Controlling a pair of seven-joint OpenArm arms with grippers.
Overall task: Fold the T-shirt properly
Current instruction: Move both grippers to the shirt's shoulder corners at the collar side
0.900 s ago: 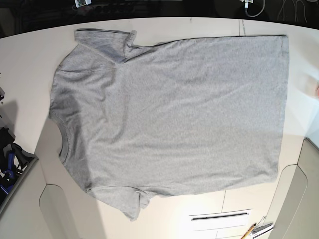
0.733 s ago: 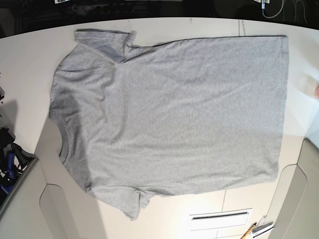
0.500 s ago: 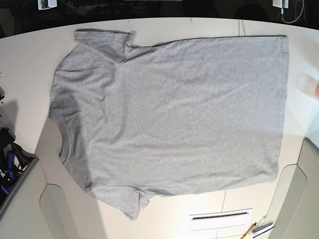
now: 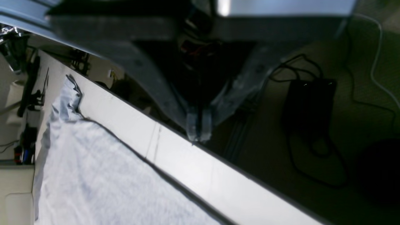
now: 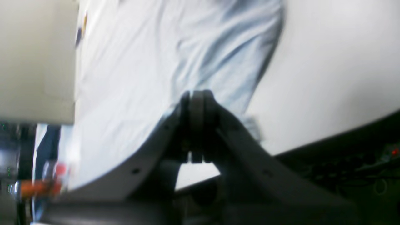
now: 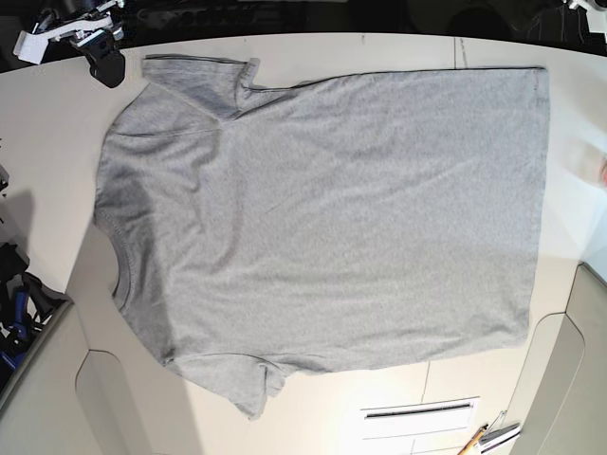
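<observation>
T-shirt [image 6: 322,227] lies plain side up; both blurred grippers' jaws pressed together, holding nothing.

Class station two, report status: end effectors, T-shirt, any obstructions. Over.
Left end effector shut, empty, at table edge. Right end effector shut, empty, above sleeve. T-shirt flat, unfolded. Nothing on it.

A pale, cream-coloured desk [image 6: 47,142] carries everything. The grey T-shirt [image 6: 332,218] lies spread flat on it, plain side up, its collar toward the base view's left and hem toward the right.
</observation>
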